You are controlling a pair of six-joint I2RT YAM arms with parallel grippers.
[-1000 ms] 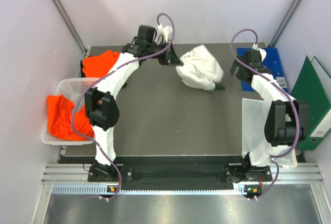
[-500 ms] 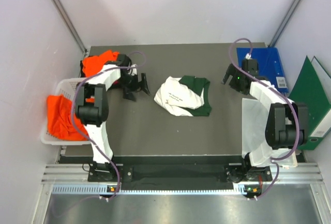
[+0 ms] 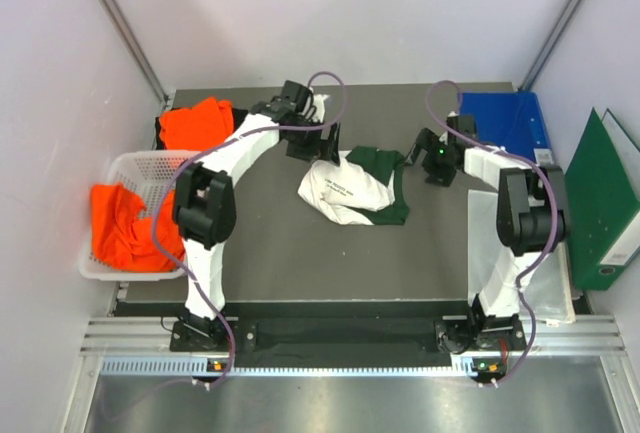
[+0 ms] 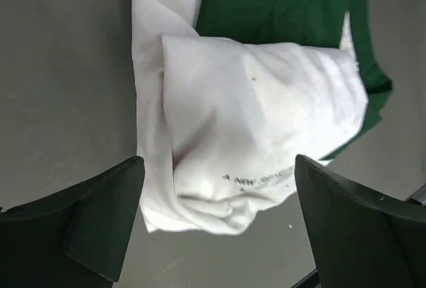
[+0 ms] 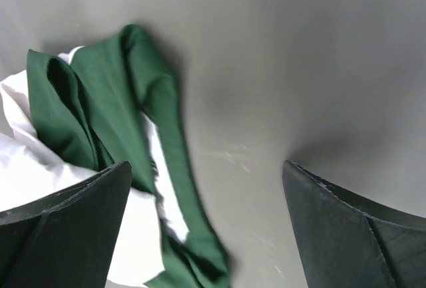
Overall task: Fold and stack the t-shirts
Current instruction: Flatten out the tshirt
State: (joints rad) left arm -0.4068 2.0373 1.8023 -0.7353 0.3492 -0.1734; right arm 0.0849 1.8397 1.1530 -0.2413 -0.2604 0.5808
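A crumpled cloth t-shirt, white-fronted with dark green sleeves and small black print (image 3: pixel 345 188), lies near the middle of the dark grey worktop (image 3: pixel 290 253), a little toward the far edge. The left gripper (image 4: pixel 217 168) hangs over the shirt's far-left part with its jaws spread wide, gripping nothing. The right gripper (image 5: pixel 206 165) stands just beside the shirt's green right side, its jaws likewise spread and holding nothing. A plain bright orange t-shirt (image 3: pixel 195 123) lies folded at the worktop's far left corner. A second orange t-shirt (image 3: pixel 120 228) fills the white plastic mesh basket (image 3: pixel 130 163) off the left edge.
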